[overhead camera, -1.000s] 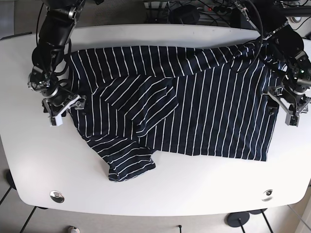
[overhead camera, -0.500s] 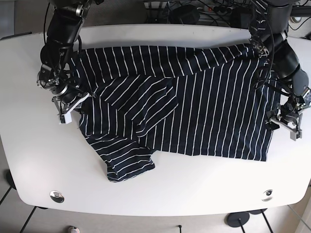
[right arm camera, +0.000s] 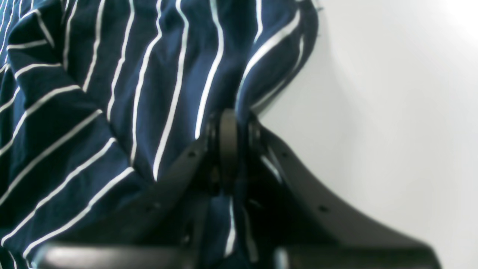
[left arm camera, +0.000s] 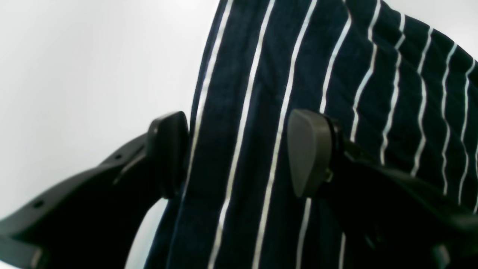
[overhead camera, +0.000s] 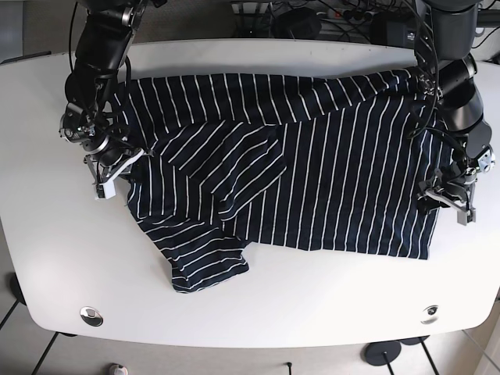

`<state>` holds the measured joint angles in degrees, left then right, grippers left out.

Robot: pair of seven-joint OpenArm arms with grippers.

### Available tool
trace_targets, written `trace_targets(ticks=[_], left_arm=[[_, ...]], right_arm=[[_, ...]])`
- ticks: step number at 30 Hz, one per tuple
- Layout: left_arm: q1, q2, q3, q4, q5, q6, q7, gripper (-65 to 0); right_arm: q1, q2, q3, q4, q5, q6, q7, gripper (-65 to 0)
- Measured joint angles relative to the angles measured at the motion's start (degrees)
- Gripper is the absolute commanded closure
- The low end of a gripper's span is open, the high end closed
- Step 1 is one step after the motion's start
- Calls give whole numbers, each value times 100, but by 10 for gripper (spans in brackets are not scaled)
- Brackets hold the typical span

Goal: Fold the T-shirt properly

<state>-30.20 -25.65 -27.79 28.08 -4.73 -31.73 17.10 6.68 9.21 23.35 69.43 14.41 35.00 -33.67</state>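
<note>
Up close, the right gripper (right arm camera: 228, 144) pinches a fold of the striped T-shirt (overhead camera: 312, 180); the left gripper (left arm camera: 239, 153) gapes astride its hem. From above, the T-shirt sprawls lengthwise across the white table (overhead camera: 328, 305), nearer its far edge.

Both wrist views show only a part of the striped T-shirt (overhead camera: 297, 164), and the table (overhead camera: 312, 297) edges run out of the base view.

Navy T-shirt (overhead camera: 312, 172) with thin white stripes (evenly spaced); white table (overhead camera: 312, 297); black end effectors.
</note>
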Motion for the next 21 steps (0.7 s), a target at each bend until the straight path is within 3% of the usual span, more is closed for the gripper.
trace_targets(ticks=[2,5,7,9,11,15,19,21], left_arm=[[-96,17,120,-66,-2,4,-11,-389],[-411,48,826,-372,-9,31,-11,-375],[-472,142,1248,-424,-24,168,-205,-271],[-474,232,1692,-448,-46,492,-553,-99],[-457,225,1862,-450,-61,557,-671,-13],[-365,225,1853,-173,-79,435,-546,0],[538,295,1224,1060,4,-304,-308,0],[826,271,1200,1698,46,-387,205,0]], right_arm=[[0,0,0,0,2,2,0,-29],[0,-2,0,0,22,0,0,-29],[0,-2,0,0,20,2,-2,-29],[0,-2,0,0,22,2,-2,-29],[0,-2,0,0,22,2,-2,-29],[2,-2,4,0,22,2,-2,-19],[-225,-15,-7,533,-55,26,-116,-19],[-452,-17,-4,911,-72,59,-164,-19]])
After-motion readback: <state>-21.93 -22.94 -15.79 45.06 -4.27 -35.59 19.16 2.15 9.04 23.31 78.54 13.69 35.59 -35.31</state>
